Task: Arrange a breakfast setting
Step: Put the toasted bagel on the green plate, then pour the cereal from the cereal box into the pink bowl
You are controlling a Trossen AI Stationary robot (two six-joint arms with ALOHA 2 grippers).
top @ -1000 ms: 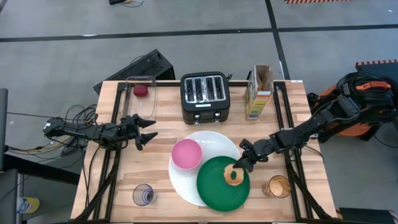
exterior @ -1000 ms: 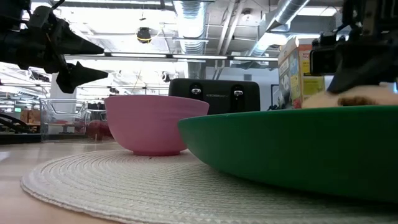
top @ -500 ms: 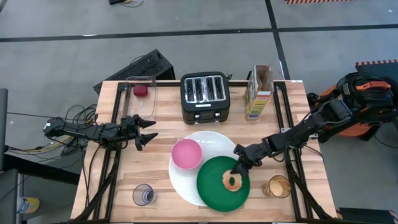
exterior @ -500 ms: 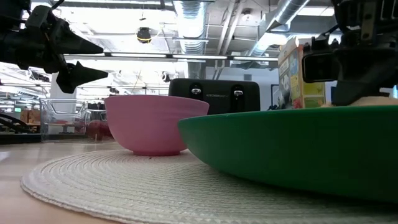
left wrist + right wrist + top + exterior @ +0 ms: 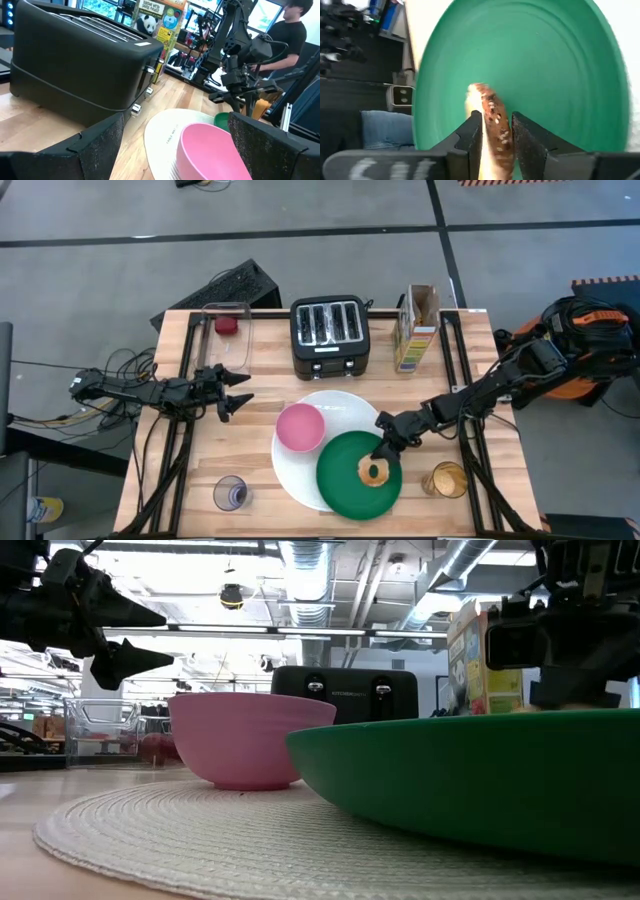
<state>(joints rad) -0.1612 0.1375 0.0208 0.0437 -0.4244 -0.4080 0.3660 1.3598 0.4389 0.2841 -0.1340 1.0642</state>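
Observation:
The toasted bagel ring (image 5: 375, 471) lies on the dark-green plate (image 5: 340, 480), which overlaps the near right part of the large white placemat (image 5: 345, 408). The pink bowl (image 5: 300, 427) stands on the white placemat's left part. My right gripper (image 5: 383, 448) is over the green plate's far edge, loosening on the bagel (image 5: 492, 125). My left gripper (image 5: 238, 392) is open and empty, above the table left of the bowl. The red food piece (image 5: 228, 325) lies in the clear container (image 5: 212, 345). Tumblers stand at near left (image 5: 230, 493) and near right (image 5: 447, 479). No spoon shows. My right gripper is loosening on the bagel's far part (image 5: 496, 131) between its two fingers (image 5: 470, 134), which stand one on each side of it. The fingers slant down from the table's far right. The bagel's near part rests on the green plate.
The black toaster (image 5: 330, 332) stands at the far middle, a carton (image 5: 417, 328) to its right. The near-right tumbler is amber-coloured. A person (image 5: 295, 30) is beyond the table's right side. Bare wood shows between my left gripper and the near-left tumbler.
My right gripper has gone down and a little toward the table's near left with the bagel. The bagel has sunk below the green plate's rim in the low view and now lies flatter on that plate.

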